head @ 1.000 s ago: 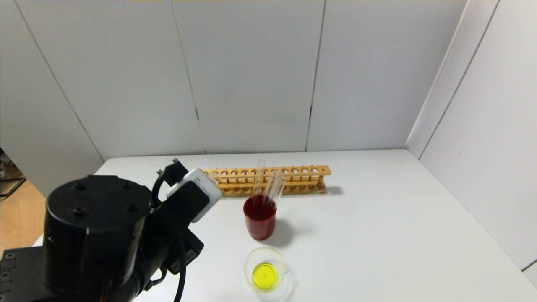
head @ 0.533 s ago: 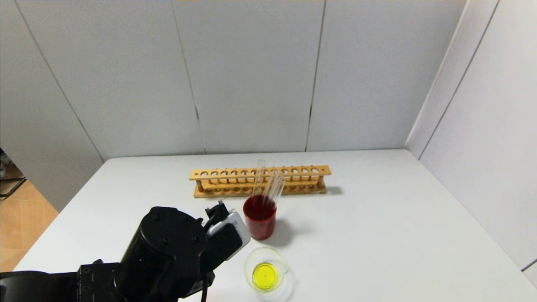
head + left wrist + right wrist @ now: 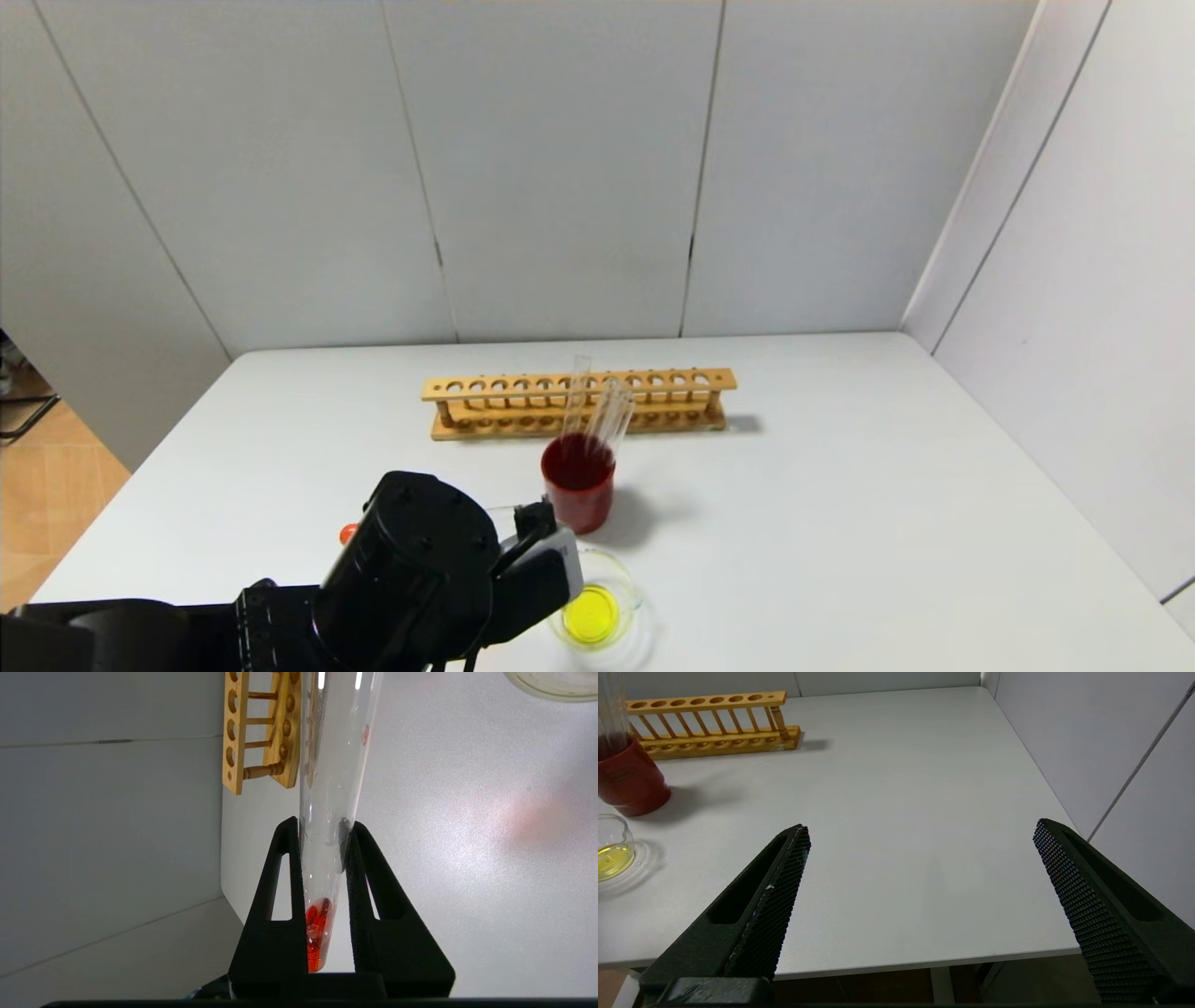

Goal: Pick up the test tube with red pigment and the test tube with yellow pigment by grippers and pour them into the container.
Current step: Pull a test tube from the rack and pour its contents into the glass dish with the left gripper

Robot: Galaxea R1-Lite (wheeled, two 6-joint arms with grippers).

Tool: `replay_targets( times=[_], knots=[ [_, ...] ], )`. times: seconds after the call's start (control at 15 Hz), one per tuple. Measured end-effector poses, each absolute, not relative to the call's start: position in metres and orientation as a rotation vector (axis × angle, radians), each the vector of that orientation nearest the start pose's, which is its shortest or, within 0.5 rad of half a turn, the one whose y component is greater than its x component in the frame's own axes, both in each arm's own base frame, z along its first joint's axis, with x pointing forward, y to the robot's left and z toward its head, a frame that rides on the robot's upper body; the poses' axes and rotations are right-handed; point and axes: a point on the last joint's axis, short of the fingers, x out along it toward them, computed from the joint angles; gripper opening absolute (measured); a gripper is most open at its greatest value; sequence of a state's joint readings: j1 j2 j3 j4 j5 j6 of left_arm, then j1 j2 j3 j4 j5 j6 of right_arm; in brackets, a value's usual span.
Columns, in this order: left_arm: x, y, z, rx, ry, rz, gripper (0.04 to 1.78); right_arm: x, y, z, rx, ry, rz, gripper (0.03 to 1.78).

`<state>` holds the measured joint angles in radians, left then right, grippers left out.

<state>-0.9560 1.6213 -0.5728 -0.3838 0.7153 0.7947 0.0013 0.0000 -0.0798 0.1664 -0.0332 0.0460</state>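
Observation:
My left gripper [image 3: 324, 823] is shut on the test tube with red pigment [image 3: 329, 756], gripping it near its bottom end. Red-orange liquid [image 3: 315, 933] sits in that end, between the jaws. In the head view the left wrist [image 3: 439, 579] hangs low just left of the container [image 3: 607, 563], and the tube's red end [image 3: 347, 533] sticks out to the left. The container, a clear beaker, holds yellow liquid and also shows in the right wrist view [image 3: 619, 833]. No yellow-tipped tube shows. My right gripper [image 3: 920, 830] is open and empty over the table's near right edge.
A dark red cup [image 3: 579, 499] stands just behind the beaker with a few clear tubes [image 3: 607, 411] leaning in it, their bottom ends hidden. A wooden tube rack [image 3: 579, 401] lies behind the cup. Grey walls close the back and right.
My left arm has dropped beside the beaker. The tube's red end now shows at the left of the wrist.

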Motion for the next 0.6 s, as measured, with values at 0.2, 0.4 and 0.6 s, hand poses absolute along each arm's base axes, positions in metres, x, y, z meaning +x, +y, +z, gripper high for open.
replay_targets(
  times=[0.2, 0.4, 0.6],
  knots=[
    [0.16, -0.202, 0.117, 1.279, 0.335, -0.415, 0.3, -0.03, -0.001, 0.08, 0.044, 0.085, -0.034, 1.75],
    [0.168, -0.214, 0.105, 1.326, 0.327, -0.426, 0.3, -0.03, -0.001, 0.08, 0.044, 0.086, -0.034, 1.75],
    [0.171, -0.218, 0.094, 1.41, 0.343, -0.449, 0.3, -0.03, -0.001, 0.08, 0.044, 0.086, -0.034, 1.75]
  ],
)
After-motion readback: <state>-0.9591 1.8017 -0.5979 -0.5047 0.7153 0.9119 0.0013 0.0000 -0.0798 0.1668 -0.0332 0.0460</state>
